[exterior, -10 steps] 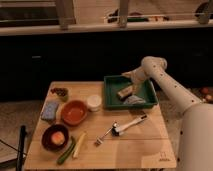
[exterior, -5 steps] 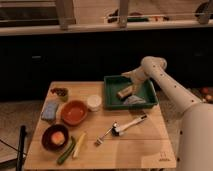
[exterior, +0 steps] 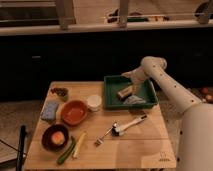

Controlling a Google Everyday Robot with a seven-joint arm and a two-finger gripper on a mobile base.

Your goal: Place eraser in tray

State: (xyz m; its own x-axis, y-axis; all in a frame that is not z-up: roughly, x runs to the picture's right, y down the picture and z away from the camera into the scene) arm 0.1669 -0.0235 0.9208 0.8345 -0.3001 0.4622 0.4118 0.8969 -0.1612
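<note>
Though seen from the camera view alone, easy to count: one green tray (exterior: pixel 111 95), one tan eraser (exterior: pixel 124 93), one orange bowl (exterior: pixel 74 112), one dark bowl (exterior: pixel 55 137), one white cup (exterior: pixel 93 103), one blue sponge (exterior: pixel 49 111) on the wooden worktop (exterior: pixel 135 147). Blocky eraser lying inside the tray, just under and beside the pincer (exterior: pixel 129 84); contact unclear. Pincer low over the tray, wide open, gripping nothing.

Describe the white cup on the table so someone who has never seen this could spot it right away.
Start at the wooden table, then find the green tray at its back right corner, where the robot's pincer hangs over it. Just left of that tray stands the white cup, next to an orange bowl. It is the only white round container there.
</note>
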